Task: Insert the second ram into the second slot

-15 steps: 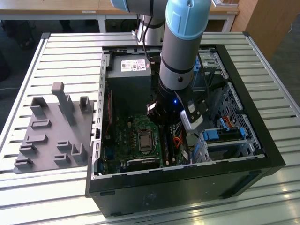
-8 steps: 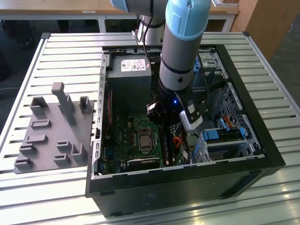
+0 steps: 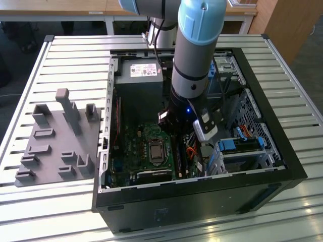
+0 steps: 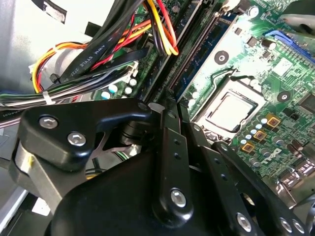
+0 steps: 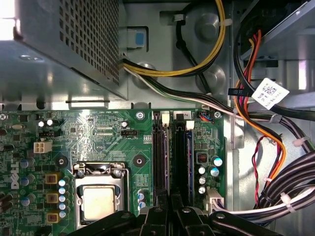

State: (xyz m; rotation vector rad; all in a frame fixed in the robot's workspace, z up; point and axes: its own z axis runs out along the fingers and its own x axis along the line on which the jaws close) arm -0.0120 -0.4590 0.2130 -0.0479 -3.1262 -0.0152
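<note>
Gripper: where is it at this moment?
In the first wrist view the gripper is at one end of the black memory slots, beside the CPU socket. In the exterior view the arm reaches down into the open computer case.

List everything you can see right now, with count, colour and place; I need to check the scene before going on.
computer case: one, black, open on the slatted table.
motherboard: one, green, in the case floor.
processor socket: one, silver, on the motherboard.
memory slots: black, beside the socket; a blue stick appears seated in one.
power supply: one, grey, at the case's far end.
cable bundle: black, yellow, red, orange, along the case wall.
fixture tray: one, grey, on the exterior view's left.
arm: one, grey and light blue, reaching into the case.
tool: one, black, over the slots.
</note>
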